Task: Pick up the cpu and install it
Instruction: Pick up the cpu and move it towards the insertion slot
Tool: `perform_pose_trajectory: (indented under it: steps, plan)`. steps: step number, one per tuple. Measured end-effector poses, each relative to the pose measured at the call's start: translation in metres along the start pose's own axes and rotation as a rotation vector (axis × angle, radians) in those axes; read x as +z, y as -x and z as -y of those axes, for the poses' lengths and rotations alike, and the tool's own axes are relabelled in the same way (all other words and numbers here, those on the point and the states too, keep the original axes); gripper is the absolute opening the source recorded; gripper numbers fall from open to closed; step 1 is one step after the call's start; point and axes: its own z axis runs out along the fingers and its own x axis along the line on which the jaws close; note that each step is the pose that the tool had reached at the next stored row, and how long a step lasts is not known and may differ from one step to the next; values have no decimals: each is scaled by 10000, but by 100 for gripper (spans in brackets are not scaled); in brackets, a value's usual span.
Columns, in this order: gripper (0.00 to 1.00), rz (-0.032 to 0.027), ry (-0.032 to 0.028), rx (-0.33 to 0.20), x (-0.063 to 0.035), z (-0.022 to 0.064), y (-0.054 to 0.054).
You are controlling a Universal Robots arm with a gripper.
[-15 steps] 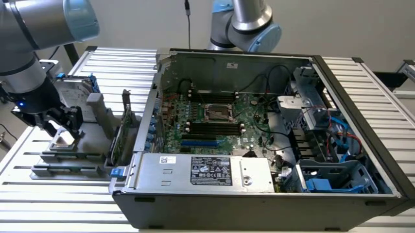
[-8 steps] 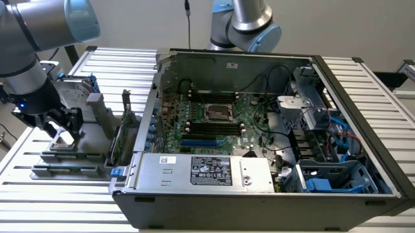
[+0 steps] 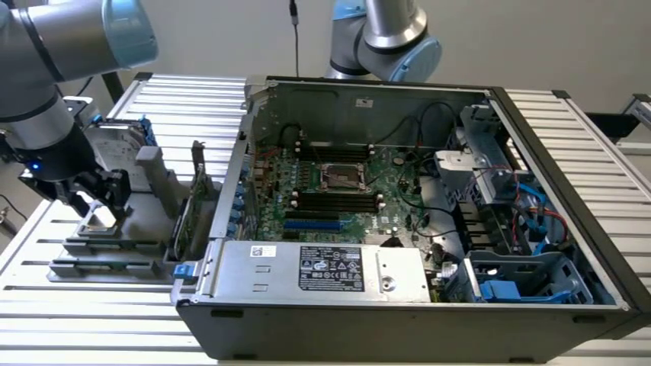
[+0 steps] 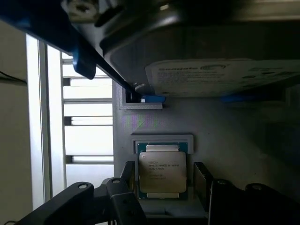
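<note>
gripper (image 3: 99, 206) down around cpu (image 4: 161, 171) | fingers (image 4: 201, 180) apart, one each side of cpu | cpu sits in grey holder (image 4: 161, 139)

In the exterior view, the cpu (image 3: 102, 222) is partly hidden behind the gripper (image 3: 94, 204), and the arm (image 3: 61, 46) above the cpu is cut off by the picture's edge. The hard drive (image 3: 114, 145) behind the cpu is partly covered by that arm. In the wrist view, the printing on the cpu is too small to be read, the hard drive beyond it is blurred and cropped, and the fingers (image 4: 201, 183) flanking the cpu are cut off
</note>
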Motion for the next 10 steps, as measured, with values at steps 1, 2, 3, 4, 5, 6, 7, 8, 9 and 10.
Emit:
perform_pose_trajectory:
  steps: [1,2,3,4,5,6,7,8,9,10]
  plan:
    - [62,0,-19,-3,2,0,0]
    - [62,-1,-43,-5,4,0,-1]
    - [62,0,-68,-7,7,0,-1]
    - [62,1,-99,-13,11,1,0]
    - [62,1,-132,-18,14,1,0]
    - [62,1,-159,-26,17,1,0]
    - [62,2,-179,-34,20,1,0]
    - [62,4,-197,-42,24,1,0]
    - [62,7,-211,-52,26,0,0]
    - [62,11,-219,-67,27,-1,-1]
